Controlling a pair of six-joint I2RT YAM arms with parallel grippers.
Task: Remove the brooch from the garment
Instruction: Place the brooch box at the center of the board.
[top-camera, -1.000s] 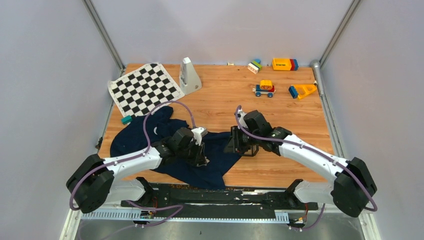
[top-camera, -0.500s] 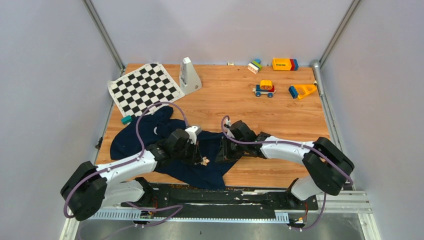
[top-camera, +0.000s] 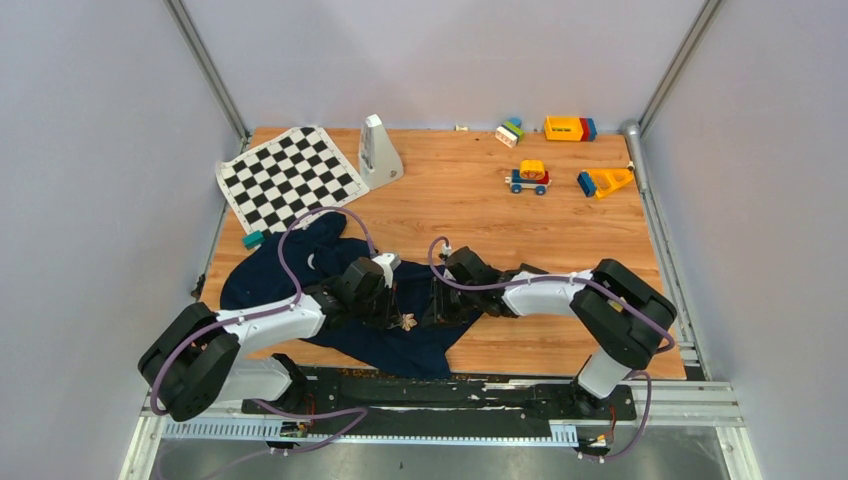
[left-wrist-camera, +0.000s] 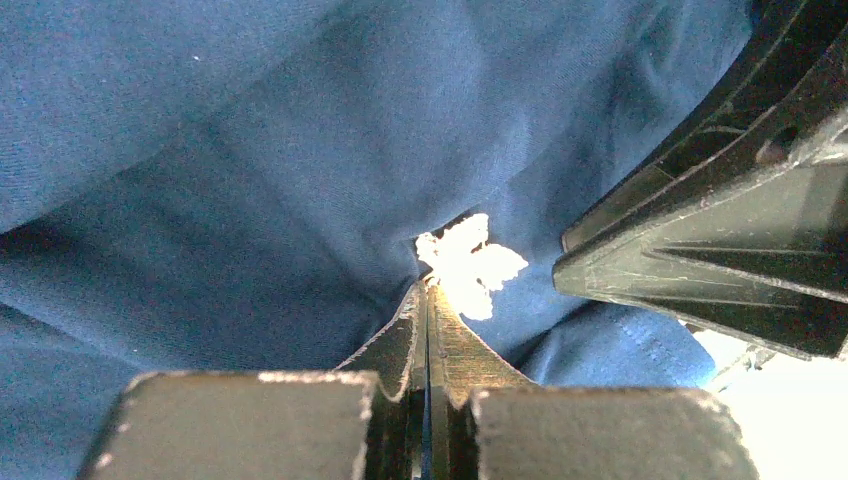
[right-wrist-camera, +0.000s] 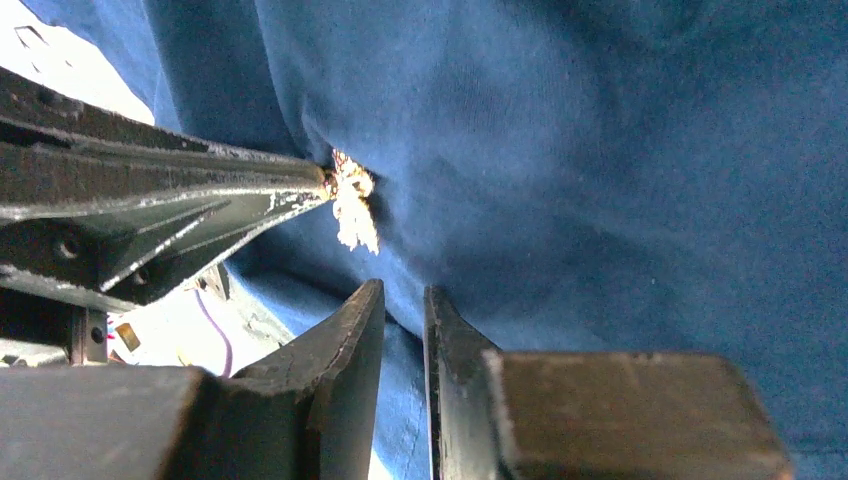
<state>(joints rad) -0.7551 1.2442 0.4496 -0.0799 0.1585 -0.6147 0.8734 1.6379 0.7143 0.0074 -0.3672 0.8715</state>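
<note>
- The left gripper (left-wrist-camera: 428, 290) was clamped fully shut, its tips touching the lower edge of the pale brooch (left-wrist-camera: 468, 262). Whether they had caught a sliver of it or only the cloth beside it could not be told.
- The brooch sat on the navy garment (left-wrist-camera: 250, 170), toward its front right part, and the garment lay rumpled on the wooden table (top-camera: 560, 230).
- The right gripper (right-wrist-camera: 400, 298) pressed against the cloth just beside the brooch, its jaws a narrow slit apart. Whether a fold was nipped between them could not be told.
- With so slight a hold, a pull would probably slip off the brooch, or drag the loose garment along if the right gripper failed to pin it.
- The two grippers stood so close together that they could knock into each other.
</note>
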